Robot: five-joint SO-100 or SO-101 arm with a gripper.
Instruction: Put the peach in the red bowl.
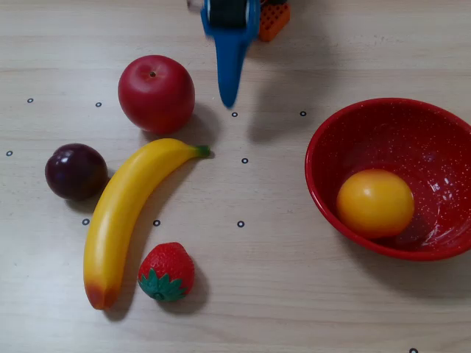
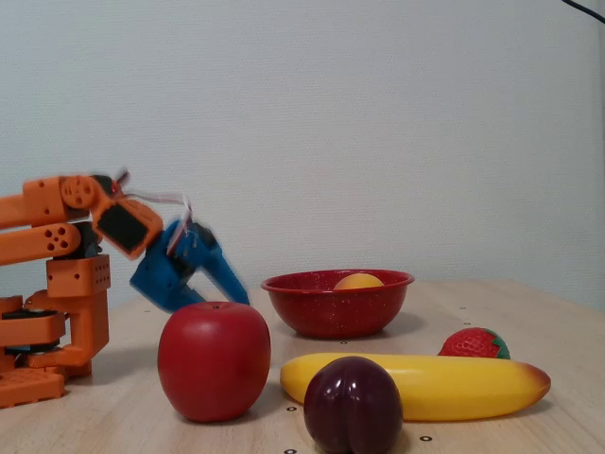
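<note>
The yellow-orange peach (image 1: pixel 375 203) lies inside the red speckled bowl (image 1: pixel 346 125) at the right of the overhead view; in the fixed view only its top (image 2: pixel 358 280) shows above the bowl's rim (image 2: pixel 312 284). My blue gripper (image 1: pixel 229 95) sits near the top edge of the overhead view, folded back toward the orange arm base, apart from the bowl and next to the red apple. In the fixed view the gripper (image 2: pixel 236 288) is blurred and raised above the table. Its fingers look open and hold nothing.
A red apple (image 1: pixel 156 93), a dark purple plum (image 1: pixel 76 171), a yellow banana (image 1: pixel 125 213) and a red strawberry (image 1: pixel 167 271) lie on the left half of the wooden table. The orange arm base (image 2: pixel 47 322) stands at the back.
</note>
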